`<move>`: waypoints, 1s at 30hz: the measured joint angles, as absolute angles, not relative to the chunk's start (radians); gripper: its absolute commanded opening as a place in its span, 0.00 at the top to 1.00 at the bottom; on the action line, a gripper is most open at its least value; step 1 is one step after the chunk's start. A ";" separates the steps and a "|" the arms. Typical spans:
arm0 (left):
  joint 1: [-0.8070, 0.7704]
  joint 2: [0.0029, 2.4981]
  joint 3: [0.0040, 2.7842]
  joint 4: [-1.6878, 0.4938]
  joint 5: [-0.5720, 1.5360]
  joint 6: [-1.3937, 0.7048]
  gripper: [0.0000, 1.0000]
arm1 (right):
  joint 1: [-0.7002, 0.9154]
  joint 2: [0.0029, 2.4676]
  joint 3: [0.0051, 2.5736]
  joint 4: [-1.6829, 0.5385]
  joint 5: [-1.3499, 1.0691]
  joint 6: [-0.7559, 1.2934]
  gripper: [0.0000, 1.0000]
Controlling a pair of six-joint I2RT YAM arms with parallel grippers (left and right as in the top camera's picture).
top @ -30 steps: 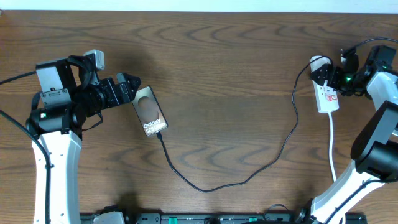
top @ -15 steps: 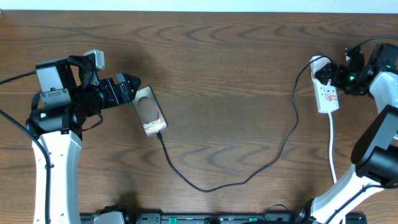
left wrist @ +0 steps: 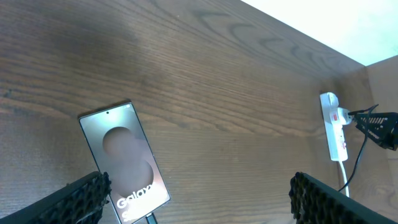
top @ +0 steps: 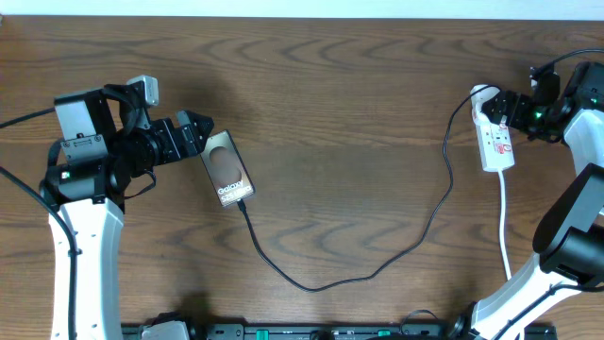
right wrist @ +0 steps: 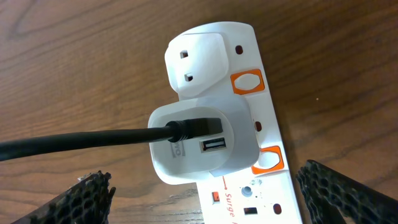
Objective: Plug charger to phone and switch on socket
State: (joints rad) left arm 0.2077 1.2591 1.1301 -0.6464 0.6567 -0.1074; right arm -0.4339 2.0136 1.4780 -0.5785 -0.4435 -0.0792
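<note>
left gripper spread, empty beside phone | right gripper released over socket | charger seated in white adapter, legible from right wrist only

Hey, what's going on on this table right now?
Two robot arms are working on a phone charging setup. The cable looks plugged into the lower end of the phone and runs to a white adapter in the strip. The left pincer sits open beside the phone. The right pincer hovers open at the strip's adapter end, holding nothing.
</note>
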 measured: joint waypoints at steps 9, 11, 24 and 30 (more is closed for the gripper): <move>0.208 1.259 1.130 -0.646 0.657 -0.107 0.06 | -0.434 2.045 1.478 -0.574 -0.456 -0.072 0.05; 0.208 1.259 1.130 -0.646 0.657 -0.107 0.06 | -0.432 2.049 1.478 -0.574 -0.457 -0.069 0.05; 0.208 1.259 1.130 -0.646 0.657 -0.107 0.06 | -0.389 2.054 1.478 -0.564 -0.445 -0.044 0.05; 0.208 1.259 1.130 -0.646 0.657 -0.107 0.06 | -0.387 2.061 1.478 -0.561 -0.439 -0.033 0.05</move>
State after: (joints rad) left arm 0.2077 1.2591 1.1301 -0.6464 0.6567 -0.1074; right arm -0.3866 2.0605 1.4780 -0.5606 -0.4393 -0.0326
